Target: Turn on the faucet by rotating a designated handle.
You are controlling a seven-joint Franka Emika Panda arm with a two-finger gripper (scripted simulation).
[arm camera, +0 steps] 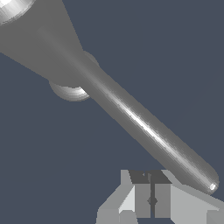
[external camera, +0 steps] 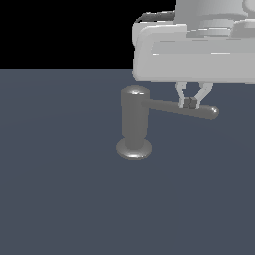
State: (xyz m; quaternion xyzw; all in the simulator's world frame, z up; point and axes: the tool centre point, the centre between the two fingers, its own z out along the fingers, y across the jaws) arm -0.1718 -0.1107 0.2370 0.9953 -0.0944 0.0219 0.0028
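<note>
Exterior view: the faucet (external camera: 134, 122), a dull grey upright cylinder with a domed top, stands on its round flared base disc on the dark blue-grey floor (external camera: 60, 189), slightly toward the exterior view's right of centre. The handle (external camera: 182, 108), a thin straight rod with a rounded end, juts from the cylinder's upper part toward the exterior view's right, sloping slightly downward along its length. The pale arm body (external camera: 199, 50) fills the upper right corner, and from its underside the gripper (external camera: 190, 102) reaches down to the handle at a point nearer the rounded tip than the cylinder; its two fingers converge so that the dark pads meet, or nearly meet, at the rod's upper edge. Whether the pads touch the rod cannot be told here. Wrist view: the faucet's domed top (arm camera: 13, 8) lies in one corner, with the base disc (arm camera: 70, 92) showing beneath it, and the handle (arm camera: 144, 124) runs diagonally away from it. The gripper (arm camera: 151, 199) appears beside the rod's rounded end, jaws drawn together with only a thin seam between the pads and nothing held between them.
</note>
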